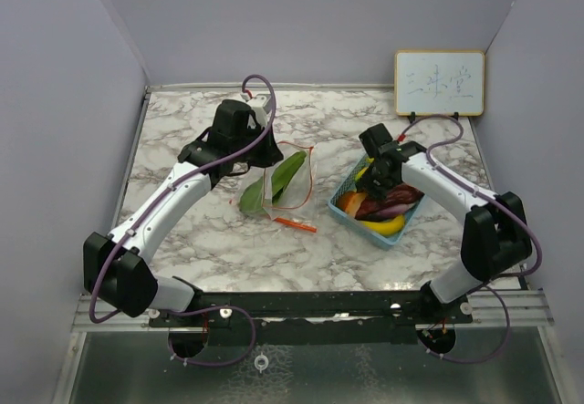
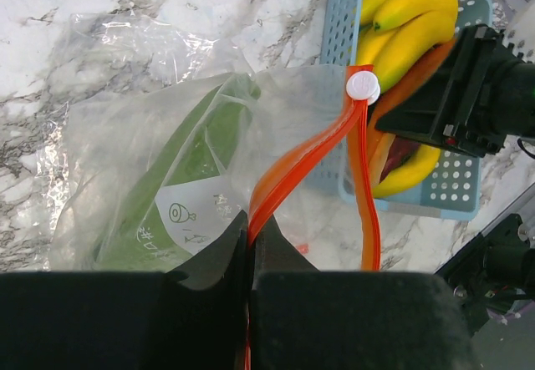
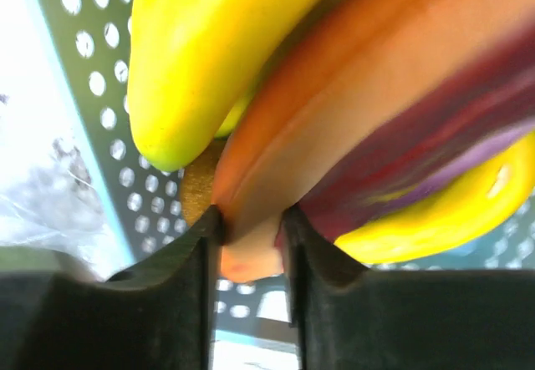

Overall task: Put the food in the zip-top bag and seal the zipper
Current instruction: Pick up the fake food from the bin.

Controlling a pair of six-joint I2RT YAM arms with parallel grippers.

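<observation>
Left gripper (image 2: pixel 250 253) first: we see its two fingers pressed together on the orange zipper strip (image 2: pixel 301 157) of the clear bag (image 2: pixel 125 136), pinching one lip at the mouth with no gap between the pads. From that pinch the strip runs up to a white slider (image 2: pixel 362 86), and a second orange run comes back down beside it, so the mouth looks parted rather than sealed. Inside the bag we make out green leaves (image 2: pixel 180 157). From above, the bag lies at the middle of the marble table (image 2: pixel 84 2), between the two arms.

Right gripper (image 3: pixel 249 220) sits down in the light blue basket (image 3: pixel 100 128), which stands just right of the bag. Its fingers are clamped on the narrow end of the orange carrot (image 3: pixel 351 78), which fills the gap between them. Against the carrot on one side lies a yellow banana (image 3: pixel 209 53), and on the other the purple eggplant (image 3: pixel 435 136), with another banana beyond it. We also see a small brown piece (image 3: pixel 194 193) peeking out beneath the first banana, close to the basket wall. A whiteboard (image 1: pixel 439 83) leans at the far right corner.
</observation>
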